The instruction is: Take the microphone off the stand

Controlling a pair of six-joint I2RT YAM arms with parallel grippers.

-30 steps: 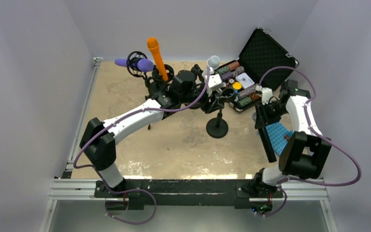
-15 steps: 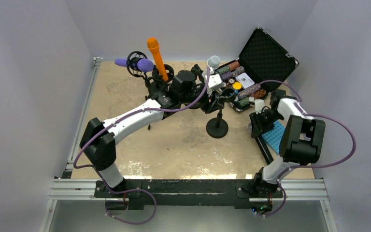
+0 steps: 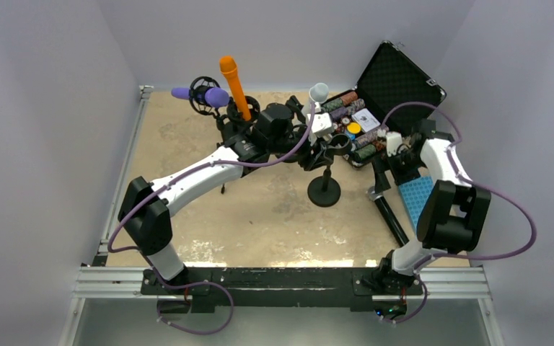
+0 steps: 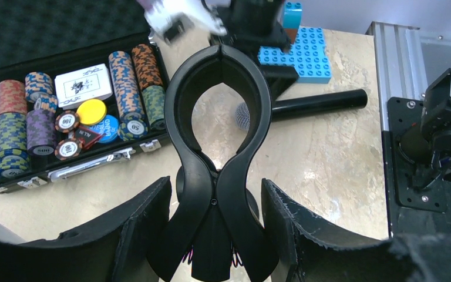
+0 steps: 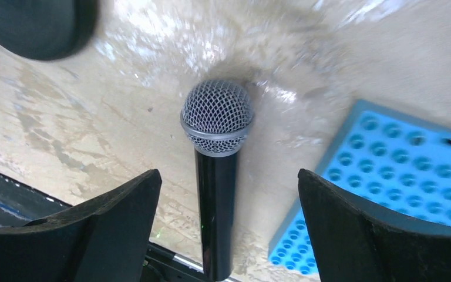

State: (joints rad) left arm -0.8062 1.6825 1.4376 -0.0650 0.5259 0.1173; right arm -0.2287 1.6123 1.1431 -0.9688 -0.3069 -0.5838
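We log microphone [image 5: 216,176] flat on table [image 5: 94,129]: black handle, silver mesh head. Right tool [image 5: 228,179] spread wide; left tool [image 4: 216,188] straddles stand clip [image 4: 202,176], grip unclear.

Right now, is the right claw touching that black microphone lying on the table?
Apart. The right wrist view shows the right gripper open, its fingers flanking the microphone with clear gaps on both sides.

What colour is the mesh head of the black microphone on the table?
Silver-grey mesh head; right wrist view shows it best.
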